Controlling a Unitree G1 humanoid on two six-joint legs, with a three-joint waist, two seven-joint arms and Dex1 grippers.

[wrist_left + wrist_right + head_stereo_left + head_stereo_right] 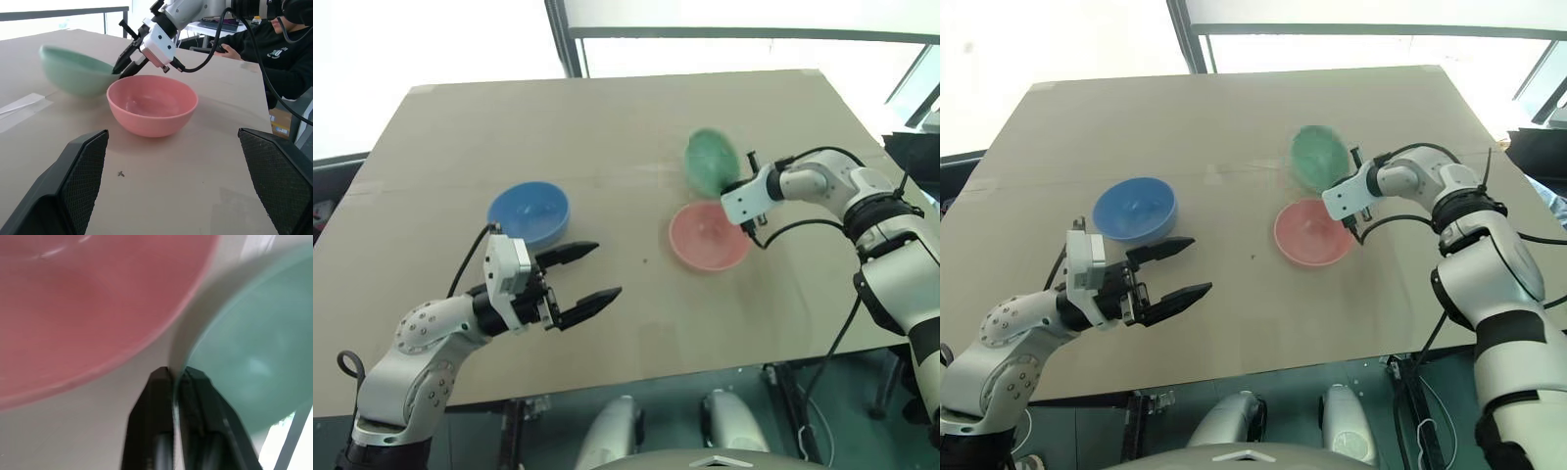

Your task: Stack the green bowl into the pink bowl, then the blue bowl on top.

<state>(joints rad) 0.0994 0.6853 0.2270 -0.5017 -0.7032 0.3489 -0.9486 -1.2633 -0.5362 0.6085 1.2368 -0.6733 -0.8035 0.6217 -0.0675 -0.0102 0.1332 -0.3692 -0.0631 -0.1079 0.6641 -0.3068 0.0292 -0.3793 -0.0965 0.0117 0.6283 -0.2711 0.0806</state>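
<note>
My right hand (pixel 741 188) was clamped on the rim of the green bowl (pixel 710 160), tilted beside the pink bowl (pixel 709 236). Step one was in hand; next, I judged, it needed carrying over the pink bowl and releasing.

We record the green bowl (pixel 710 160) as plain mint green, the pink bowl (pixel 708 237) as plain salmon pink, the blue bowl (pixel 529 212) as plain sky blue. The bench (pixel 607 127) is uniform tan. Both sets of jaws are black on white-and-silver arms.
</note>
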